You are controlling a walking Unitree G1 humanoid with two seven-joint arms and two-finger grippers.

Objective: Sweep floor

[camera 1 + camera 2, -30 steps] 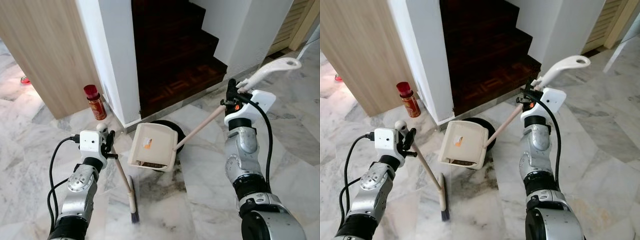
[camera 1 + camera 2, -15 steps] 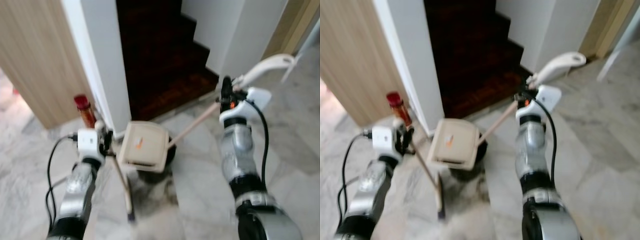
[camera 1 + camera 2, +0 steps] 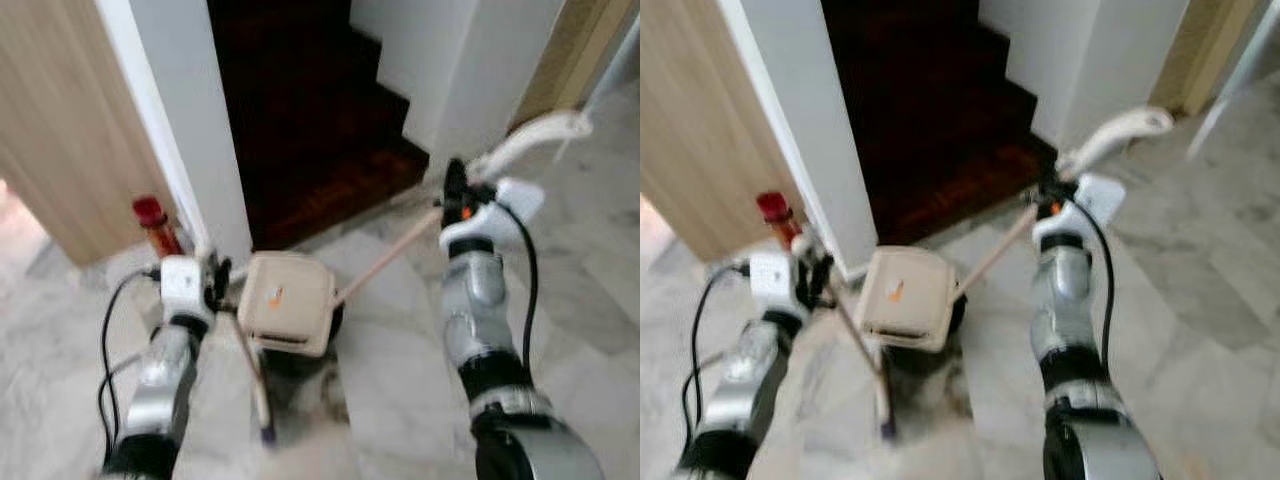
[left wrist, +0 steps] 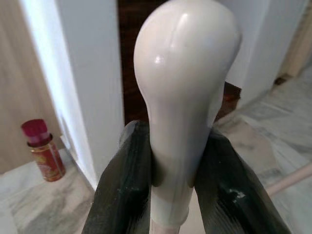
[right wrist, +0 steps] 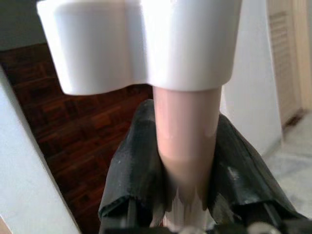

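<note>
Blurred head views, camera in motion. Left claw (image 4: 170, 195) pinching the rounded cream top of the broom (image 3: 250, 360), black fingers (image 4: 122, 180) pressed against both sides of the knob. Broom stick slanting down from the claw to the bristle head on the marble floor (image 3: 400, 380), just in front of the dustpan. Right claw (image 5: 187, 195) clamped around the tan pole of the dustpan (image 3: 288, 303), right below its white grip (curved white handle sticking up past the wrist in the head views). Pole running down and toward the robot's left to the cream pan, tilted up off the floor, open side facing down, an orange sticker on its back. Something dark and round under the pan, too blurred to identify. Red bottle (image 3: 155, 225) standing on the floor beside the white wall corner (image 3: 200, 140), next to a wood panel. Dark wooden stairs (image 3: 310, 130) rising beyond the pan.
</note>
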